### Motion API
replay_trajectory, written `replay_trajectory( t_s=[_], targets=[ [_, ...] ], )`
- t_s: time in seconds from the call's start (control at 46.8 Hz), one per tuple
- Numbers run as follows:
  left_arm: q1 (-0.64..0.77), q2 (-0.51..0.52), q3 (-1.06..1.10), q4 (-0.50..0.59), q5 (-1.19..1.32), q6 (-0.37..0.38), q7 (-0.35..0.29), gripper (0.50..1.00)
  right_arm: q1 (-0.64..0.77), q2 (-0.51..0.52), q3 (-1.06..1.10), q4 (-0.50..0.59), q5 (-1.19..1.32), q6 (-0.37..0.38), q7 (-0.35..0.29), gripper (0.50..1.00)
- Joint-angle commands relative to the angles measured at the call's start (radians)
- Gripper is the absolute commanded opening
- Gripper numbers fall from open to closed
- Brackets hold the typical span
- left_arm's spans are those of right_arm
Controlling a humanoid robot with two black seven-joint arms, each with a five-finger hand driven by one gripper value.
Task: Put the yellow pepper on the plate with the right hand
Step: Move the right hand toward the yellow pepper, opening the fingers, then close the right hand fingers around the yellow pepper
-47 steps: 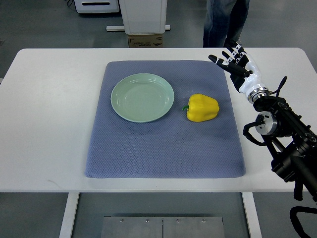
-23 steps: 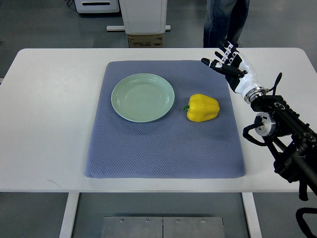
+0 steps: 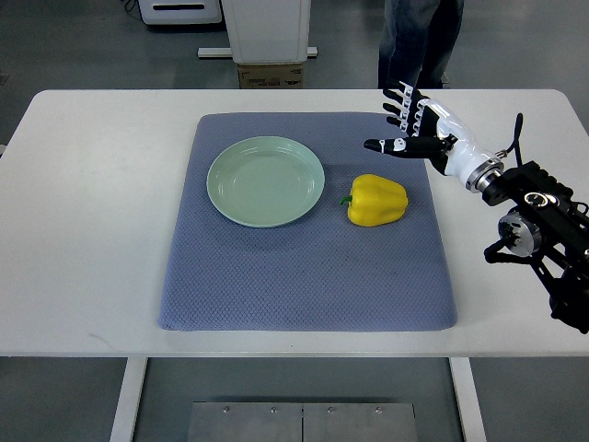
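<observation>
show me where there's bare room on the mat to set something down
Free: the blue mat's whole near half, below the green plate and yellow pepper, plus the white table left of it. Crowded: the far right corner, under the right hand.

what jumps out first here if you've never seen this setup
The yellow pepper stands out most, lying on the blue-grey mat just right of the empty green plate. Next comes the right hand, black and white with fingers spread, hovering above the mat's far right corner, beyond the pepper and not touching it. A person's legs show behind the white table.
</observation>
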Motion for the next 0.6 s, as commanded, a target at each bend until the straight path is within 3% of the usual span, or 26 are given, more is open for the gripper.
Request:
replay_trajectory(
  t_s=[0.0, 0.214, 0.578],
  targets=[
    [0.000, 0.000, 0.000, 0.000, 0.000, 0.000, -0.001, 1.000, 0.016, -0.031, -0.067, 0.000, -0.031, 0.002, 0.042, 0.998],
    [0.000, 0.000, 0.000, 0.000, 0.000, 0.000, -0.001, 1.000, 0.050, -0.080, -0.204, 0.000, -0.100, 0.001, 0.120, 0.998],
    [0.000, 0.000, 0.000, 0.000, 0.000, 0.000, 0.001, 1.000, 0.055, -0.085, -0.302, -0.004, -0.124, -0.002, 0.146, 0.998]
  ],
)
